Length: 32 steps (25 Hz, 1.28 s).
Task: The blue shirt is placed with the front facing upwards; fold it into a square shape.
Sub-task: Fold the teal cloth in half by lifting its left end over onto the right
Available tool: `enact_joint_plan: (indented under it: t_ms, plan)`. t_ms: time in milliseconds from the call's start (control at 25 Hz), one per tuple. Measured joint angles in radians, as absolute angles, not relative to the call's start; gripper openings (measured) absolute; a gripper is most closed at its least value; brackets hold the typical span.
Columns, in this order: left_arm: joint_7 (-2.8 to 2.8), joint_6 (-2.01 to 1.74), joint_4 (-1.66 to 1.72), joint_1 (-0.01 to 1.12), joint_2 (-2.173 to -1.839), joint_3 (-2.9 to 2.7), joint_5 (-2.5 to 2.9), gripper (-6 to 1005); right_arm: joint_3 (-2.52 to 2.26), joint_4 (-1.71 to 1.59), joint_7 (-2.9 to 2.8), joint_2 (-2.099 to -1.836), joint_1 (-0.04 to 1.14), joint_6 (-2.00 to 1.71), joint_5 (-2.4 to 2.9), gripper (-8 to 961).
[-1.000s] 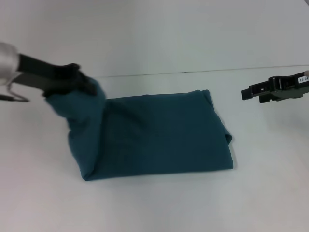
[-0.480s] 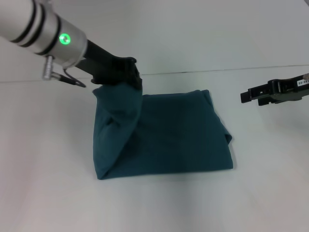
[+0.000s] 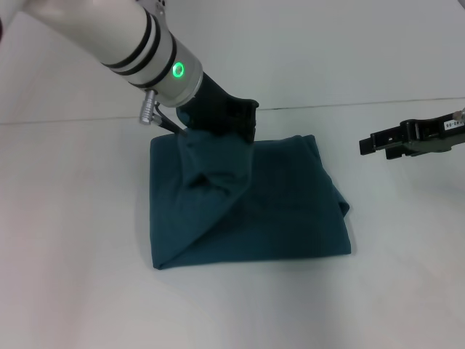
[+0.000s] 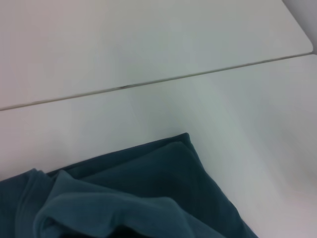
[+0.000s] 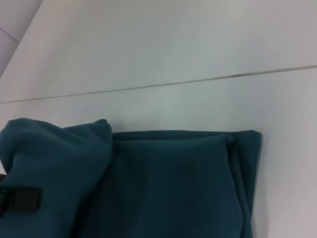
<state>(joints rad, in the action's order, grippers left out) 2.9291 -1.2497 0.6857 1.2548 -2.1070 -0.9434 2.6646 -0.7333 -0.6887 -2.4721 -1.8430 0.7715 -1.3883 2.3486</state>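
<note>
On the left of the head view, your left arm reaches in from the upper left, a green light glowing on its wrist. The left gripper (image 3: 234, 123) sits at the far edge of the blue shirt (image 3: 280, 211), its black fingers pinched together on a bunched fold of the cloth that it holds raised above the rest of the garment.

The shirt lies in the middle of the white table (image 3: 73, 291), already doubled into a rough rectangle. No lettering or collar shows. The lifted fold (image 3: 211, 171) hangs from the gripper and slopes down toward the near left corner, so the left side looks puffed and creased. The right side lies flat, with a small wrinkle at its right edge.

The step in hand looks like carrying this left flap across to the right. To do it well, keep the grip closed and low, travel straight toward the right edge, and set the flap's edge along the right edge before you let go. Lifting high would likely drag the lower layers and skew the rectangle.

On the right, your right gripper (image 3: 372, 144) hovers beside the shirt, well apart from it. Its fingers are parted.
</note>
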Motion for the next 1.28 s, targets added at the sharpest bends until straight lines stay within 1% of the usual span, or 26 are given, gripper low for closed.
enact_joint_plan:
  t_ms: [400,840,1080,1280]
  plan:
    - [2.894,-1.187,0.636,1.257,-2.123,-0.94,2.647,81,-0.733,-0.688,-2.469,-1.846,0.776,-1.384,2.349,742]
    - [2.885,-1.156,0.677,1.257,-2.136,-0.922,2.555,291,-0.735,-0.687,-2.467,-1.845,0.775,-1.378,2.348,742]
    - [2.868,-1.199,0.797,1.199,-2.125,-0.922,2.444,412,-0.735,-0.685,-2.467,-1.843,0.769,-1.375,2.348,742]
    - [2.875,-1.246,0.847,1.146,-2.101,-0.918,2.439,625,-0.735,-0.684,-2.467,-1.841,0.768,-1.375,2.348,742]
